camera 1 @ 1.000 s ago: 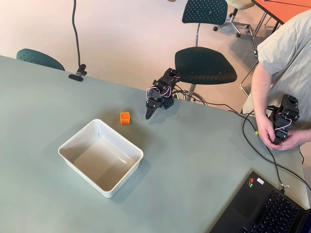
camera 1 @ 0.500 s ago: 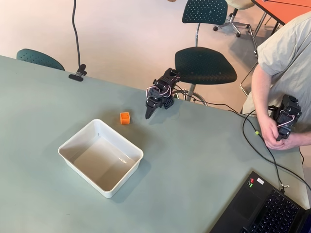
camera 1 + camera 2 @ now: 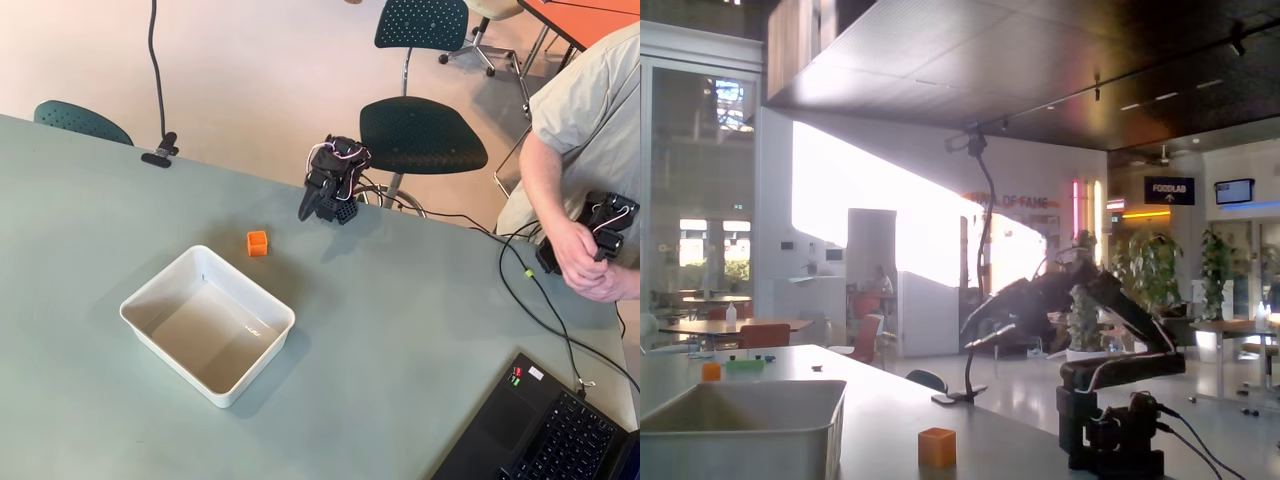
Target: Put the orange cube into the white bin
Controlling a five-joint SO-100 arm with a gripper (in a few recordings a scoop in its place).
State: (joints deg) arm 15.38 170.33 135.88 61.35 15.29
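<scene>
The orange cube [image 3: 257,243] sits on the grey-green table, just beyond the far corner of the white bin [image 3: 140,300]. The bin is shallow, rectangular and has nothing in it. My black gripper [image 3: 304,212] hangs in the air to the right of the cube and clear of it, pointing down-left. In the fixed view the gripper [image 3: 967,339] points left, high above the cube [image 3: 937,447], with its jaws a little apart and nothing between them. The bin [image 3: 740,400] stands low at the left there.
A laptop [image 3: 545,430] lies at the table's lower right corner, with cables [image 3: 520,290] trailing across the right side. A person sits at the right edge. A gooseneck clamp [image 3: 160,153] grips the far table edge. Chairs [image 3: 420,135] stand behind the arm's base [image 3: 1110,440].
The gripper has risen and pulled back toward the arm's base, farther from the cube. Cube and bin have not moved.
</scene>
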